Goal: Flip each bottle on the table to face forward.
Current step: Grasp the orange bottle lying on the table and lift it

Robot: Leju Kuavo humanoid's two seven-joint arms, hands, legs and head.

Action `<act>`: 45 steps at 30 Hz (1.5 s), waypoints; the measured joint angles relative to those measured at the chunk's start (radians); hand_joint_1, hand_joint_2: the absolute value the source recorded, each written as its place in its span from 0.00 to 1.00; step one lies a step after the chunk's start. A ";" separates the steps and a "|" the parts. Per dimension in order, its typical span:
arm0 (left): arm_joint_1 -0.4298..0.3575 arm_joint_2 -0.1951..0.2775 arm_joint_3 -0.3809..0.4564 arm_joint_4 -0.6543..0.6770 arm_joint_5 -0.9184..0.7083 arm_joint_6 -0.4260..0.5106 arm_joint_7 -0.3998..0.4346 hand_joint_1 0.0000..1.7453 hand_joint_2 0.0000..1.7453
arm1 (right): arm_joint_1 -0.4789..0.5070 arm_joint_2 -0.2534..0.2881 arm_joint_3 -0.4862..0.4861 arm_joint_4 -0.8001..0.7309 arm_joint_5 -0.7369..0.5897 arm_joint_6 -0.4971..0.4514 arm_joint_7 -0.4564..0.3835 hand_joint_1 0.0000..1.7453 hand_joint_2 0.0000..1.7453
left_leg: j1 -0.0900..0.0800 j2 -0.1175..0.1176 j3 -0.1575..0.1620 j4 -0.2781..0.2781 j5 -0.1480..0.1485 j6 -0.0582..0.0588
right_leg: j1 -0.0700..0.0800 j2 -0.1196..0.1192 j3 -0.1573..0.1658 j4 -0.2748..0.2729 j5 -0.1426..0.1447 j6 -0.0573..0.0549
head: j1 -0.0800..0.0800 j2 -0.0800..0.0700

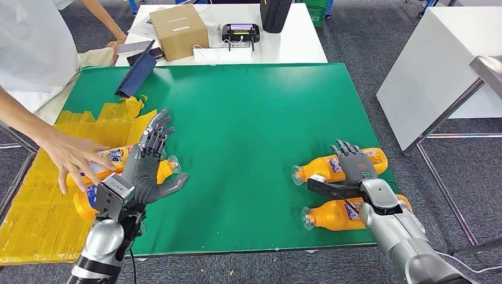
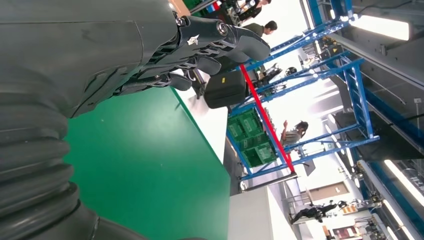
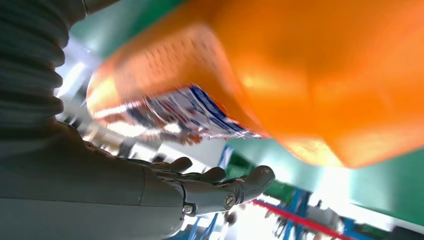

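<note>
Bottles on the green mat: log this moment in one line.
left hand open above mat | right hand open over bottle | person's hand on left bottles

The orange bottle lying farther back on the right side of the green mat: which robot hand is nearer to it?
Right. The right hand rests over the far right bottle, fingers spread across its label. The left hand is open across the green mat, above the bottles on the left.

head view looks down; wrist views sit close, sharing green table (image 1: 248, 136).
</note>
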 joint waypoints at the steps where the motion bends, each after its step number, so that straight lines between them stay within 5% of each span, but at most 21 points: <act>1: -0.002 -0.002 -0.001 0.001 0.003 0.000 0.001 0.00 1.00 | -0.013 0.005 0.010 0.018 0.034 -0.009 0.028 0.00 1.00 | 0.000 0.000 0.000 0.000 0.000 0.000 | 0.000 0.000 0.000 0.000 0.000 0.000 | 0.000 0.000; 9: -0.010 -0.012 -0.002 0.023 0.027 0.003 0.004 0.00 1.00 | -0.101 0.014 0.052 0.160 0.215 0.009 0.171 0.00 1.00 | 0.000 0.000 0.000 0.000 0.001 0.001 | -0.001 0.000 0.000 0.000 0.001 0.001 | 0.000 0.000; 26: -0.028 -0.014 -0.002 0.069 0.076 -0.009 -0.012 0.00 1.00 | -0.167 -0.061 0.023 0.294 0.193 0.132 0.095 0.01 1.00 | -0.001 -0.001 0.002 0.000 0.001 0.001 | -0.001 -0.001 0.002 -0.001 0.001 0.001 | 0.000 0.000; 27: -0.030 -0.014 -0.002 0.071 0.079 -0.011 -0.014 0.00 1.00 | -0.169 -0.064 0.020 0.297 0.188 0.146 0.089 0.09 1.00 | -0.001 -0.001 0.002 0.000 0.001 0.001 | -0.001 -0.001 0.002 -0.001 0.001 0.001 | 0.000 0.000; 31: -0.039 -0.014 -0.009 0.084 0.090 -0.014 -0.021 0.00 1.00 | -0.170 -0.077 -0.001 0.310 0.150 0.179 0.039 0.90 1.00 | 0.000 -0.002 0.003 0.000 0.001 0.001 | -0.001 -0.001 0.003 -0.001 0.000 0.001 | 0.000 0.000; 32: -0.041 -0.014 -0.011 0.087 0.091 -0.014 -0.023 0.00 1.00 | -0.169 -0.080 -0.008 0.312 0.140 0.180 0.023 0.95 1.00 | 0.000 -0.003 0.003 0.000 0.001 0.002 | -0.001 -0.001 0.003 -0.001 0.000 0.001 | 0.000 0.000; 45: -0.043 -0.014 -0.025 0.092 0.109 -0.003 -0.043 0.00 1.00 | -0.143 -0.104 -0.051 0.315 0.076 0.185 -0.138 1.00 1.00 | 0.000 -0.001 0.016 0.000 -0.004 0.003 | -0.001 -0.001 0.008 -0.002 -0.003 0.002 | 0.000 0.000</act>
